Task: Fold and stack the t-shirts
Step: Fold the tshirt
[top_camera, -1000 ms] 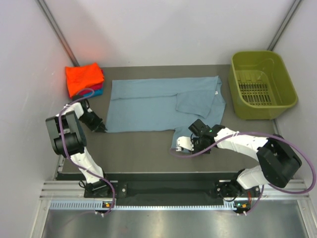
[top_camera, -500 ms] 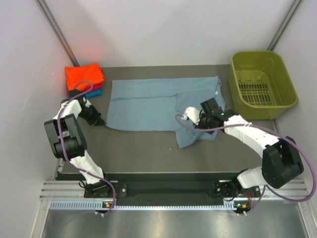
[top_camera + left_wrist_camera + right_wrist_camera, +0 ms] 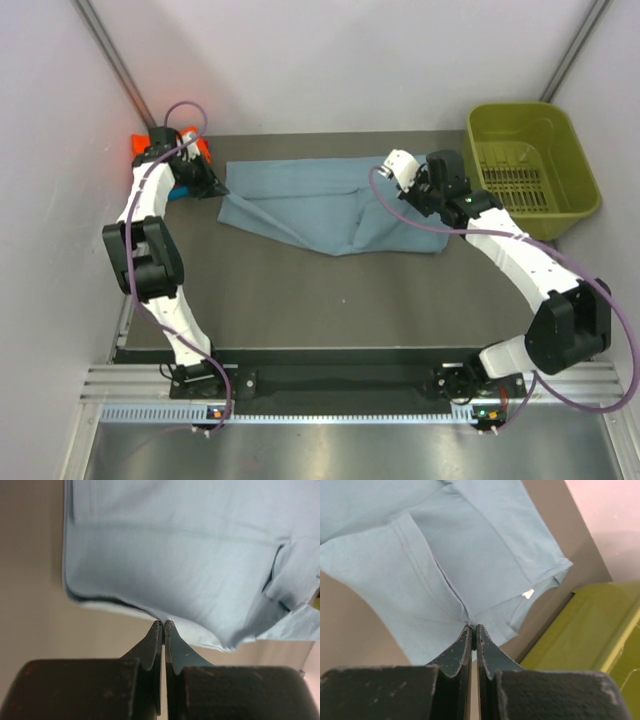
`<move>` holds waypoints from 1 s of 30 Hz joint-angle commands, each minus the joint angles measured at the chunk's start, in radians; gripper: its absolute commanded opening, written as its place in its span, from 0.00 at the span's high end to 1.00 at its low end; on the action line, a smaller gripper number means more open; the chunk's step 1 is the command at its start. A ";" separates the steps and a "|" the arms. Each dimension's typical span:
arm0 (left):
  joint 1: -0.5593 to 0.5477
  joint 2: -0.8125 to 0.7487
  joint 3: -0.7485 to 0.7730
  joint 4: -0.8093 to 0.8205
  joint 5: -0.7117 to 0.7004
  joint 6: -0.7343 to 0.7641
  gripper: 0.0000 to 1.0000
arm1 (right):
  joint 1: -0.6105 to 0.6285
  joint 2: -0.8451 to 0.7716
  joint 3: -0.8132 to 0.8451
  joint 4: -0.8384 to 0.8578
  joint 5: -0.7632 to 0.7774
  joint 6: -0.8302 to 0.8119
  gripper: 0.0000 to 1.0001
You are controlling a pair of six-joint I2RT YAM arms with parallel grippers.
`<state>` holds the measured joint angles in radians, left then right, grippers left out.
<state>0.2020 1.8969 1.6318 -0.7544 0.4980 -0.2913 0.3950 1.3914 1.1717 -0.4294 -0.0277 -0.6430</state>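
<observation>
One dusty grey-blue shirt [image 3: 300,205], soft cloth with stitched hems, is seen rumpled and partly doubled over on the far half of the matte brown desk [image 3: 300,290], held between two claws. The left claw [image 3: 163,624] is clamped shut on its left edge; the right claw [image 3: 473,627] is pinched tight on a seamed fold near its right end. One folded orange shirt [image 3: 138,152] is glimpsed behind the left arm at the far left corner, and one olive-green plastic basket [image 3: 475,190], rounded-rectangular with a slotted floor, is noted far right.

The dark table [image 3: 300,300] carries a grey-blue t-shirt [image 3: 310,200], folded stack [image 3: 139,150] and green basket [image 3: 515,108].
</observation>
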 commanded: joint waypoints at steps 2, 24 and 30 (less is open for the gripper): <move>0.005 0.077 0.152 0.006 0.008 0.044 1.00 | -0.051 0.056 0.104 0.089 0.025 0.020 1.00; -0.010 0.350 0.450 0.035 -0.072 0.049 1.00 | -0.127 0.527 0.601 0.225 0.112 -0.015 1.00; -0.015 0.370 0.410 0.043 -0.108 0.053 1.00 | -0.137 0.629 0.643 0.239 0.114 -0.021 1.00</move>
<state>0.1932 2.2719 2.0380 -0.7551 0.4149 -0.2577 0.2737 1.9846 1.7569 -0.2417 0.0711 -0.6544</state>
